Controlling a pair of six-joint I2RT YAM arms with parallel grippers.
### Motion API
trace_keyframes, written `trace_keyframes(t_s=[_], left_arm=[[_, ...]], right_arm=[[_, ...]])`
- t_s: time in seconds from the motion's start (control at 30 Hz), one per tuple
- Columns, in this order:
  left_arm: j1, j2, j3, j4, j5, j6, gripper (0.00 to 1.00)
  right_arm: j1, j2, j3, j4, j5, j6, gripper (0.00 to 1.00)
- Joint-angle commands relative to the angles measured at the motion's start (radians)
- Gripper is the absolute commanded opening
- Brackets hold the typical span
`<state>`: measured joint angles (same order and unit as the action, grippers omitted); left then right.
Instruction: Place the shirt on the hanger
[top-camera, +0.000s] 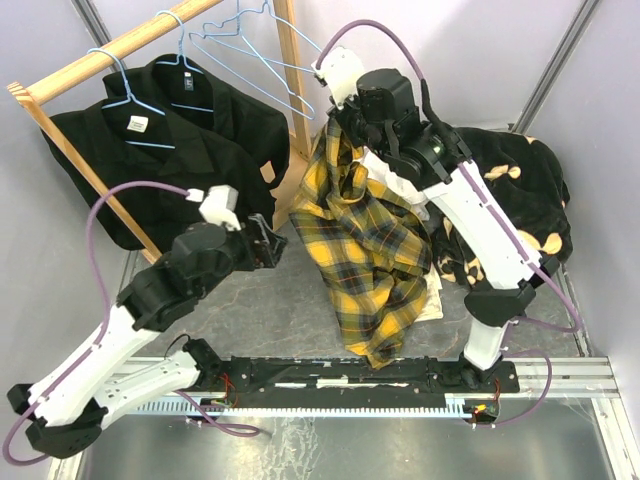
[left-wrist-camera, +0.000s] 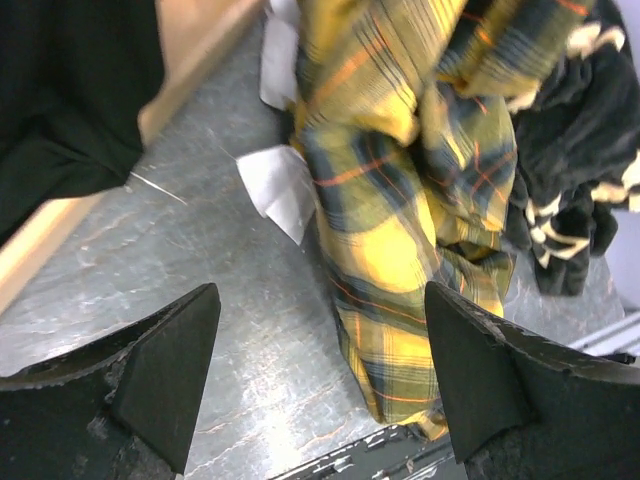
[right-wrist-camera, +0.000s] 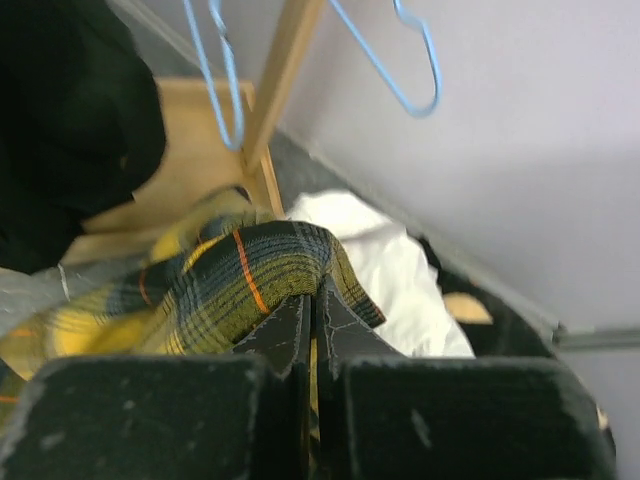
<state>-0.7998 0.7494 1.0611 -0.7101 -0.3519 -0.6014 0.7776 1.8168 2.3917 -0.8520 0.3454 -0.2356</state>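
Observation:
The yellow-and-black plaid shirt (top-camera: 365, 250) hangs in a long bunch from my right gripper (top-camera: 352, 140), which is shut on its upper fold (right-wrist-camera: 240, 275) and holds it above the table. Its lower end reaches the table near the front rail. My left gripper (top-camera: 272, 243) is open and empty, just left of the hanging shirt (left-wrist-camera: 400, 230). Empty light-blue wire hangers (top-camera: 250, 45) hang on the wooden rack's rail at the back; they also show in the right wrist view (right-wrist-camera: 405, 70).
Two black shirts (top-camera: 160, 150) hang on blue hangers on the wooden rack (top-camera: 80, 65) at back left. A black garment with cream patches (top-camera: 520, 200) lies at right, with a white shirt (right-wrist-camera: 385, 275) under the plaid one. The rack's upright post (top-camera: 293, 70) stands beside the shirt.

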Motion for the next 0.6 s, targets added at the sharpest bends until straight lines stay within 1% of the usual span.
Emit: trace_keyframes(t_s=[0.0, 0.13, 0.3, 0.43, 0.57], left_arm=[[-0.01, 0.077, -0.107, 0.192, 0.169, 0.004, 0.89], [-0.058, 0.14, -0.183, 0.293, 0.178, -0.014, 0.89], [-0.145, 0.205, -0.246, 0.441, 0.156, -0.069, 0.9], [-0.231, 0.261, -0.268, 0.537, 0.063, -0.13, 0.9], [-0.311, 0.337, -0.273, 0.575, -0.061, -0.212, 0.9]], right_arm=[[-0.086, -0.051, -0.115, 0.009, 0.063, 0.105, 0.0], [-0.152, -0.093, -0.228, 0.014, 0.027, 0.158, 0.0], [-0.192, -0.142, -0.325, 0.036, -0.015, 0.185, 0.0], [-0.208, -0.17, -0.376, 0.048, -0.034, 0.202, 0.0], [-0.213, -0.198, -0.43, 0.065, -0.049, 0.218, 0.0]])
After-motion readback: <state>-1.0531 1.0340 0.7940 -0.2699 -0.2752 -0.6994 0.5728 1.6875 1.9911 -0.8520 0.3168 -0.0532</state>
